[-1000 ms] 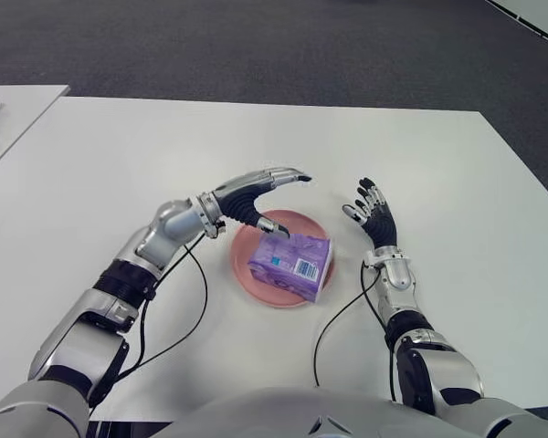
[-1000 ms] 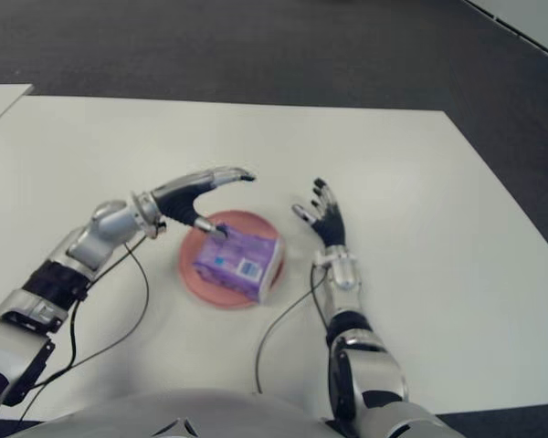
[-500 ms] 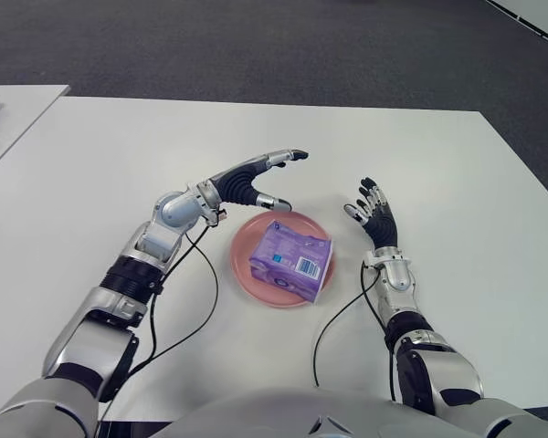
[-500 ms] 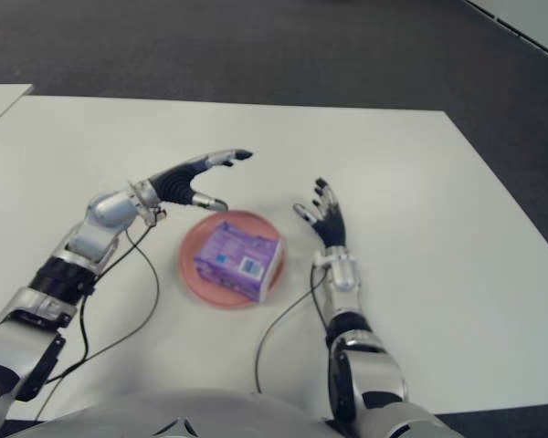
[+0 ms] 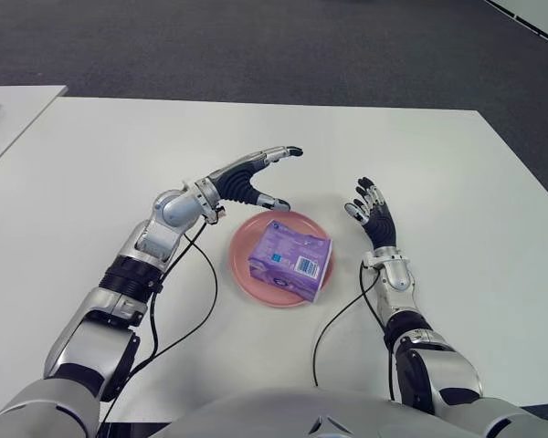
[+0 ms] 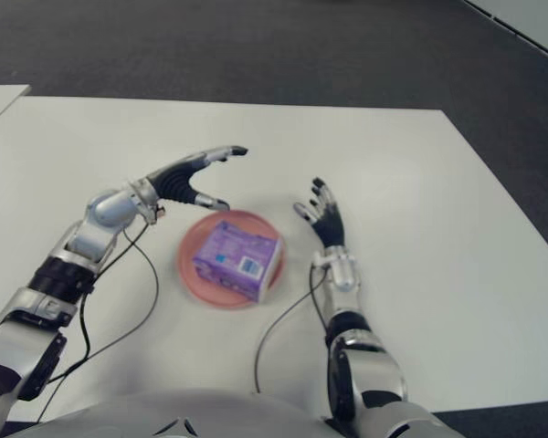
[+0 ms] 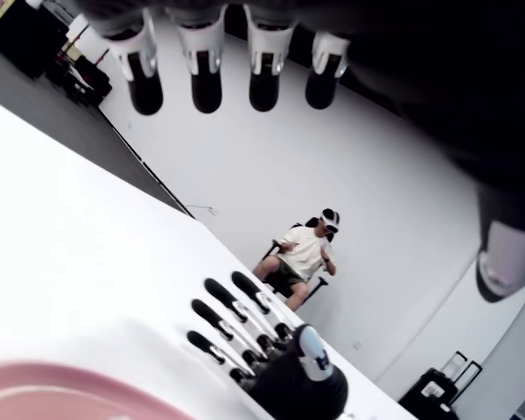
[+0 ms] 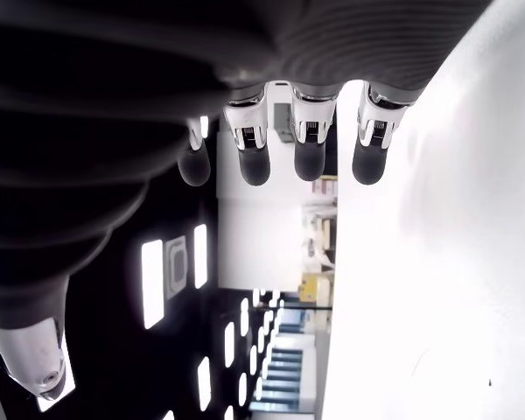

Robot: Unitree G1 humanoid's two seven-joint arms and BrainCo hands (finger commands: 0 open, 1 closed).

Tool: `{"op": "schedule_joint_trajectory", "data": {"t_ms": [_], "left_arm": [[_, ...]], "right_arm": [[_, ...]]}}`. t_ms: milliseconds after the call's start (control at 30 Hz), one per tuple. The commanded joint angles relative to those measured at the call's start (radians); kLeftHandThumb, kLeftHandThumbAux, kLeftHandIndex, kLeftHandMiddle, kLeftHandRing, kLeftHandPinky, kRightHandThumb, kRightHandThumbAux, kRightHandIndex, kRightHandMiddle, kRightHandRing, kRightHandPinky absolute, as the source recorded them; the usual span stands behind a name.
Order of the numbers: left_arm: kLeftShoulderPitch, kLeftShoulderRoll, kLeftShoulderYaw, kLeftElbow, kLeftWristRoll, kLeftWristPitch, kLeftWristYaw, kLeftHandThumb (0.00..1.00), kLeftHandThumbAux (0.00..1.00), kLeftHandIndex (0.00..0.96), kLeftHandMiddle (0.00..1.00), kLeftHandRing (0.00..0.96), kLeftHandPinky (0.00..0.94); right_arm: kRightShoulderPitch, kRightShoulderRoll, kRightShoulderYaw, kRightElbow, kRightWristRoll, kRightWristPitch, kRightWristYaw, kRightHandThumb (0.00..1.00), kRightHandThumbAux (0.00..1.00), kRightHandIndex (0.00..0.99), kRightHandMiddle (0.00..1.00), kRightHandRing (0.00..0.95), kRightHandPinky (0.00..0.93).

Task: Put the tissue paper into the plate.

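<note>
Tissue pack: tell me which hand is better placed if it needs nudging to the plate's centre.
Left, probably. The left hand hovers open just behind the plate, its thumb near the tissue pack. The right hand shows open beside the plate's right, farther from the pack.

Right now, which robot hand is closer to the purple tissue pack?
The left hand, just behind the pink round plate holding the purple tissue pack; the right hand shows farther off beside it.

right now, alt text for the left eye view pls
A purple tissue pack lies in a pink plate on a white table. The left robot hand hovers open just beyond the plate's far left edge; the right robot hand shows open to the plate's right.
</note>
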Motion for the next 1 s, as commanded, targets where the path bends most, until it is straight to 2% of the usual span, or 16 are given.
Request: {"op": "schedule_joint_trajectory", "data": {"t_ms": [33,167,300,433,500,633,767,900,1000], "left_arm": [[0.016,0.001,0.025,0.02,-0.012,-0.009,0.014,0.0,0.543,0.0,0.0,0.0,0.0],[-0.005,-0.007,0.078,0.059,-0.137,-0.014,-0.032,0.0,0.533,0.0,0.0,0.0,0.0],[-0.045,-0.064,0.151,0.114,-0.275,0.036,-0.038,0.0,0.505,0.0,0.0,0.0,0.0],[-0.035,-0.151,0.235,0.065,-0.344,0.172,0.095,0.0,0.454,0.0,0.0,0.0,0.0],[-0.036,-0.179,0.269,0.054,-0.348,0.205,0.163,0.0,0.417,0.0,0.0,0.0,0.0],[-0.034,-0.187,0.302,0.064,-0.328,0.227,0.225,0.0,0.359,0.0,0.0,0.0,0.0],[-0.011,-0.207,0.328,0.201,-0.308,0.129,0.279,0.0,0.317,0.0,0.0,0.0,0.0],[0.001,-0.231,0.325,0.255,-0.285,0.071,0.316,0.0,0.304,0.0,0.0,0.0,0.0],[0.035,-0.261,0.316,0.305,-0.25,0.015,0.368,0.0,0.301,0.0,0.0,0.0,0.0]], "right_arm": [[0.062,0.015,0.004,0.051,-0.013,0.03,-0.012,0.0,0.579,0.0,0.0,0.0,0.0],[0.061,0.015,0.007,0.054,-0.016,0.032,-0.02,0.0,0.573,0.0,0.0,0.0,0.0],[0.061,0.016,0.008,0.059,-0.016,0.024,-0.024,0.0,0.575,0.0,0.0,0.0,0.0],[0.063,0.015,0.008,0.062,-0.016,-0.002,-0.02,0.0,0.592,0.0,0.0,0.0,0.0],[0.064,0.015,0.009,0.065,-0.016,-0.017,-0.017,0.0,0.598,0.0,0.0,0.0,0.0],[0.061,0.013,0.011,0.069,-0.018,-0.023,-0.016,0.0,0.599,0.0,0.0,0.0,0.0],[0.055,0.011,0.01,0.076,-0.016,-0.01,-0.013,0.0,0.591,0.0,0.0,0.0,0.0],[0.051,0.011,0.007,0.08,-0.011,-0.005,-0.008,0.0,0.586,0.0,0.0,0.0,0.0],[0.052,0.009,0.002,0.09,-0.005,-0.01,0.002,0.0,0.595,0.0,0.0,0.0,0.0]]}}
